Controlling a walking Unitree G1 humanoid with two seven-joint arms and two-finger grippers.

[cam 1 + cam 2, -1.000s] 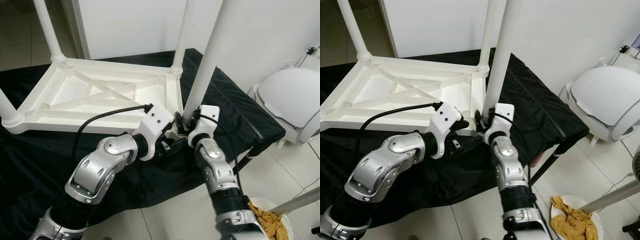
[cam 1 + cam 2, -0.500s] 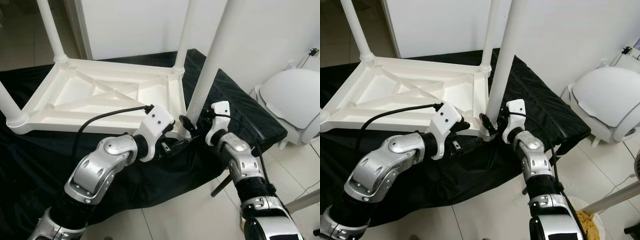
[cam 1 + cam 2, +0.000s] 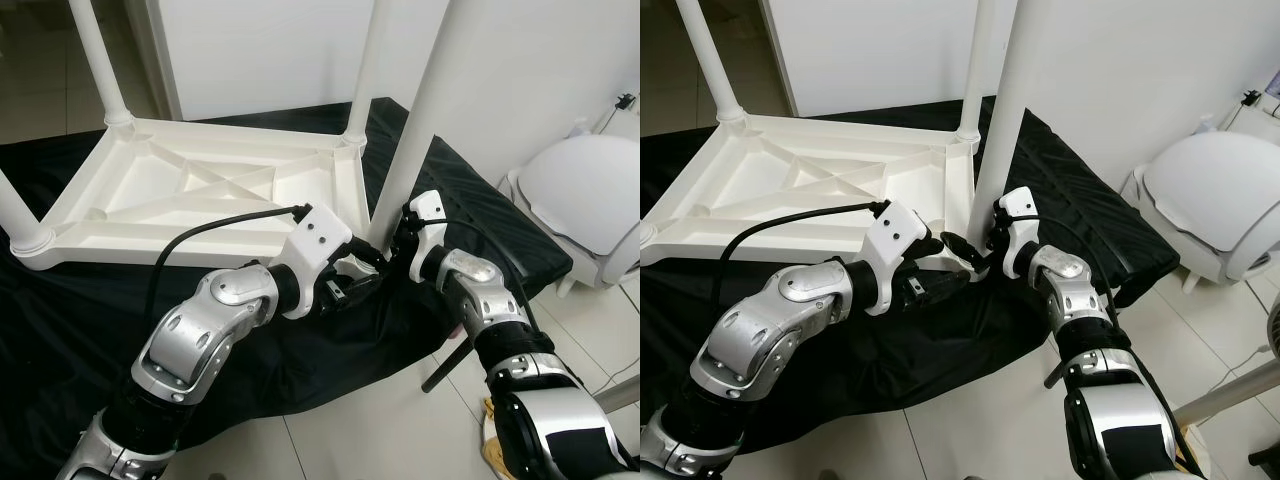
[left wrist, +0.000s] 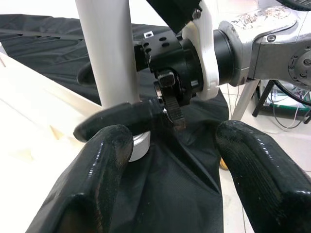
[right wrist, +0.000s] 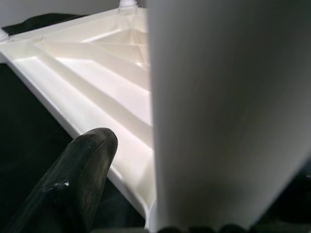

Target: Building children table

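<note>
Upside-down white table top (image 3: 200, 195) lies on a black cloth (image 3: 80, 330), legs pointing up. Work is at the near right corner: the leg (image 3: 415, 130) there stands nearly upright, long axis vertical, foot in or just at its corner socket; can't tell if it's fully seated.

Right gripper (image 3: 985, 243) is right at the leg's base, one finger (image 4: 116, 119) wrapping the leg in front, the other behind, so open around the leg low down. Left gripper (image 4: 172, 160) is just beside it on the robot's side, fingers (image 4: 97, 179) spread wide, holding nothing, leg base between and beyond the tips.

Right arm is the nearer one but doesn't grip it yet. My read: next move is turning or pushing straight down along the leg's axis.
</note>
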